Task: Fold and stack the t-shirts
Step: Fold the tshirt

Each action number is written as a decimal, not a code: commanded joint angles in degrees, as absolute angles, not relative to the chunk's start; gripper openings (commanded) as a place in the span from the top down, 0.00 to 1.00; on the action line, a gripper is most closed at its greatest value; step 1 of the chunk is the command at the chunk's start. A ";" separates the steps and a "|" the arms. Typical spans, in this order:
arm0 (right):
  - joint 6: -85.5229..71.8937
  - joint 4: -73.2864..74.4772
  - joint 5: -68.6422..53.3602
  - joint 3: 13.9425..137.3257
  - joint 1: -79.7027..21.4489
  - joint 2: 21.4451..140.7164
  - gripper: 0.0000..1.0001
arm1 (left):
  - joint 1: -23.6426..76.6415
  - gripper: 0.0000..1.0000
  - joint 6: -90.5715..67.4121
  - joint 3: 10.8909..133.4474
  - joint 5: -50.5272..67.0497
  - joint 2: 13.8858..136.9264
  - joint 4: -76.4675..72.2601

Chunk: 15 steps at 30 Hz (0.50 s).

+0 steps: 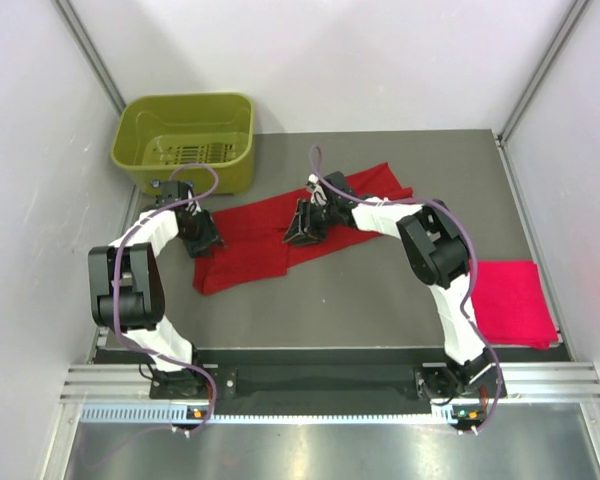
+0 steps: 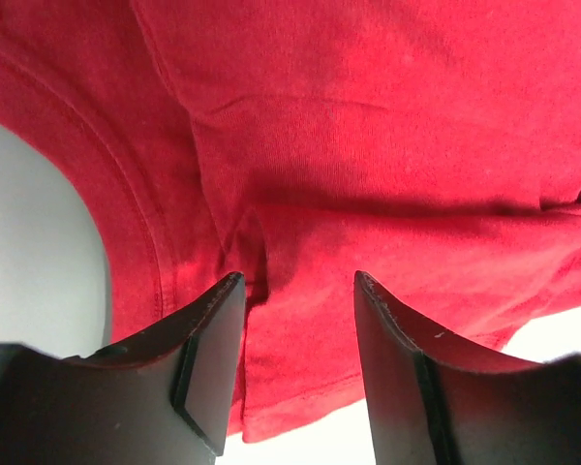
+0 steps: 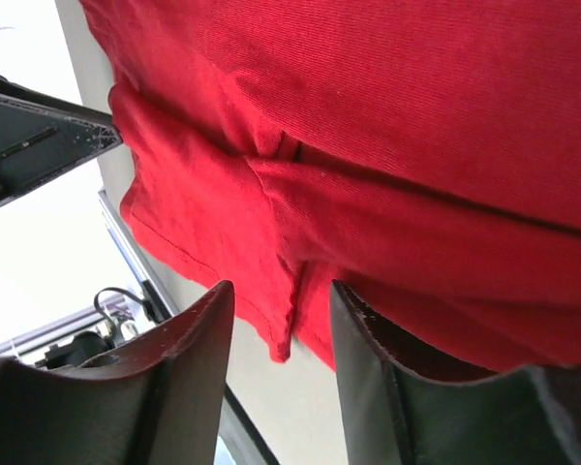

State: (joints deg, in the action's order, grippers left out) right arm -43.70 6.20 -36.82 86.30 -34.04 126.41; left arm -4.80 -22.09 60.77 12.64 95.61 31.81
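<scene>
A deep red t-shirt (image 1: pixel 250 245) lies in a long, partly folded band across the middle of the table. At its left end my left gripper (image 1: pixel 205 243) is down on the cloth. In the left wrist view the left gripper (image 2: pixel 297 281) is open, with the hem of the deep red t-shirt (image 2: pixel 368 145) between its fingers, not pinched. Near the band's middle, my right gripper (image 1: pixel 302 235) also touches the cloth. The right wrist view has the right gripper (image 3: pixel 280 287) open around a hanging fold of the deep red t-shirt (image 3: pixel 416 116). A pinkish red t-shirt (image 1: pixel 512 300) lies folded at the right.
An olive-green basket (image 1: pixel 235 165) stands at the back left, just behind the left gripper. Grey walls close in the table on the left, back and right. The arms' bases sit on a rail at the near edge.
</scene>
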 commanded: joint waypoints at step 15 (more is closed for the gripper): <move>-46.84 6.33 -36.12 95.53 -36.91 130.78 0.86 | -6.41 0.81 -22.94 64.42 15.74 98.43 27.42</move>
